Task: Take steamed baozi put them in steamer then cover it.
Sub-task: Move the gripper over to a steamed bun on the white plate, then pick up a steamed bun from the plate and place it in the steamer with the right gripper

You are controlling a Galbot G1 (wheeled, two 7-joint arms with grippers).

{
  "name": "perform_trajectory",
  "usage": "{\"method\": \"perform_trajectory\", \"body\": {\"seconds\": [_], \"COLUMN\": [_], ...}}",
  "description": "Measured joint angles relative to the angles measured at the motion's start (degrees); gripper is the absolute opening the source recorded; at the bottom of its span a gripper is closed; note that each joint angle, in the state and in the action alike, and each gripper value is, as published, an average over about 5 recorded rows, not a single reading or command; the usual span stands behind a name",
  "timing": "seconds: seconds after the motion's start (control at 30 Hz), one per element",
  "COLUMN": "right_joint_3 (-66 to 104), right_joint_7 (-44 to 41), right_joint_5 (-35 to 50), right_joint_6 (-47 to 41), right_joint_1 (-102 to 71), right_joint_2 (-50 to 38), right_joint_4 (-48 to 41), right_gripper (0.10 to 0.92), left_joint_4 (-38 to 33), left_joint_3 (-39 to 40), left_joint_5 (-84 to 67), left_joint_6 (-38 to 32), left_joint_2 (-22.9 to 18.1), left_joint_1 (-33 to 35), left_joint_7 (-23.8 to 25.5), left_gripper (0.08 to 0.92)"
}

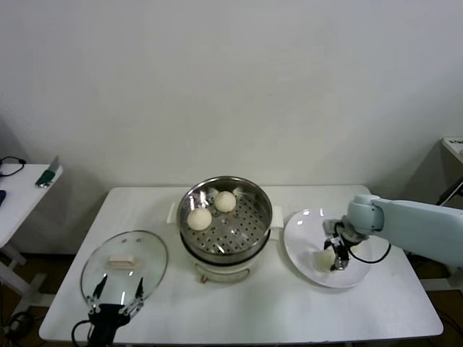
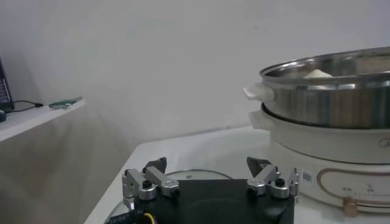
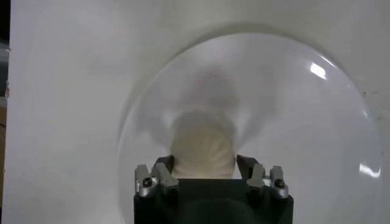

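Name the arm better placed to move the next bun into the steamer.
Right. The right gripper already straddles the baozi on the plate beside the steamer; the left gripper hangs open at the lid.

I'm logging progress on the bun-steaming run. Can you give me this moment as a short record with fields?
baozi in steamer: two baozi on the perforated floor of the steamer
baozi on plate: one baozi visible on the white plate
right gripper: right gripper down over the plate, fingers on either side of that baozi
left gripper: left gripper open, at the near edge of the glass lid
lid: flat on the table to the steamer's left, steamer uncovered
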Motion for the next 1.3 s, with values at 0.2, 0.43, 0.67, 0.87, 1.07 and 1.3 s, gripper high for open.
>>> {"method": "perform_trajectory", "body": {"seconds": [0.2, 0.43, 0.67, 0.87, 1.07, 1.3], "right_joint_3": [-0.83, -1.76, -3.08, -4.35, -2.01, 1.46], "right_joint_7": [-2.05, -5.98, -10.39, -14.67, -18.13, -19.07], "right_joint_5": [-1.09, -1.74, -3.15, -3.53, -3.16, -4.1], "right_joint_6": [1.49, 4.05, 8.86, 16.62, 23.58, 27.63], "right_joint_1": [1.64, 4.26, 9.04, 17.72, 26.27, 30.15], "right_joint_2": [0.71, 1.87, 3.67, 7.07, 12.63, 21.06], "right_joint_4": [-0.91, -2.12, -2.91, -2.0, 0.93, 6.26], "right_gripper": [0.672, 0.641, 0.628, 0.628, 0.628, 0.628], "left_joint_4": [0.11, 0.2, 0.44, 0.84, 1.28, 1.06], "left_joint_3": [0.03, 0.09, -0.06, -0.02, -0.01, -0.19], "left_joint_5": [0.02, 0.06, 0.05, 0.08, 0.14, 0.13], "left_joint_6": [0.06, 0.16, 0.12, 0.09, -0.04, -0.03], "left_joint_2": [-0.02, -0.24, -0.22, -0.15, 0.04, 0.1], "left_joint_1": [-0.06, -0.18, -0.16, -0.42, -0.44, -0.43], "left_joint_7": [-0.03, -0.1, -0.13, -0.11, -0.11, 0.0], "left_gripper": [0.823, 0.823, 0.823, 0.823, 0.823, 0.823]}}
